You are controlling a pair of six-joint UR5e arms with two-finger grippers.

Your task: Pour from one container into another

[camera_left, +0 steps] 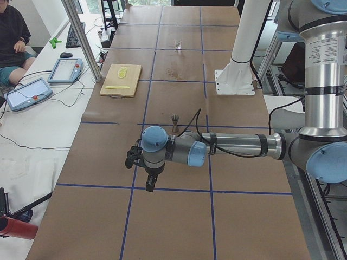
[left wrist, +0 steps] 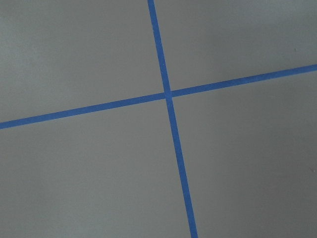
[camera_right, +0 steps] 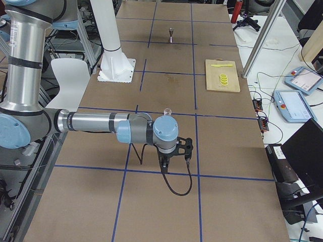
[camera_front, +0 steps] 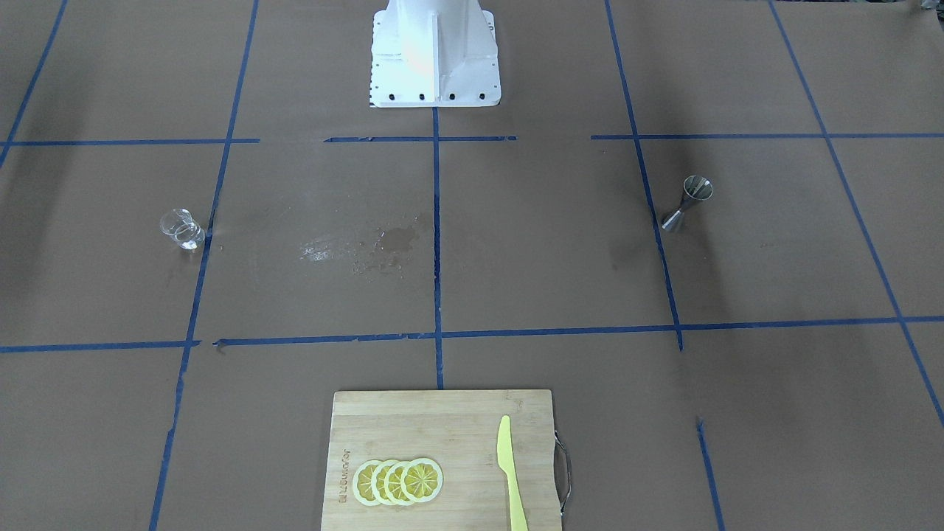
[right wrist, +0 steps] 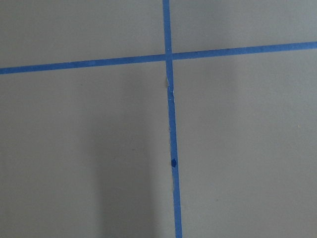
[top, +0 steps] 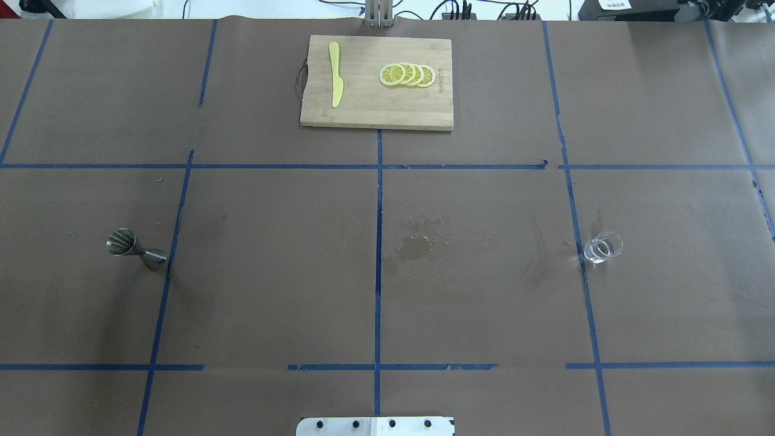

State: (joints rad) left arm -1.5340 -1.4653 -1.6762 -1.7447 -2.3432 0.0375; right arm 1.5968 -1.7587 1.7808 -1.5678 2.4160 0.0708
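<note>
A small steel jigger (camera_front: 687,203) (top: 134,248) stands upright on the brown table on my left side. A small clear glass (camera_front: 181,228) (top: 602,248) stands on my right side. In the exterior left view my left gripper (camera_left: 150,183) hangs pointing down over the table, nearer the camera than the jigger (camera_left: 175,120) and apart from it. My right gripper (camera_right: 167,162) hangs likewise, a little nearer than the glass (camera_right: 167,111). Whether either gripper is open or shut I cannot tell. The wrist views show only brown paper and blue tape.
A wooden cutting board (top: 363,109) at the table's far edge carries lemon slices (top: 407,74) and a yellow knife (top: 335,74). A wet stain (top: 415,245) marks the centre. The robot's white base (camera_front: 434,55) stands at the table's near edge. A person (camera_left: 12,40) sits beside tablets.
</note>
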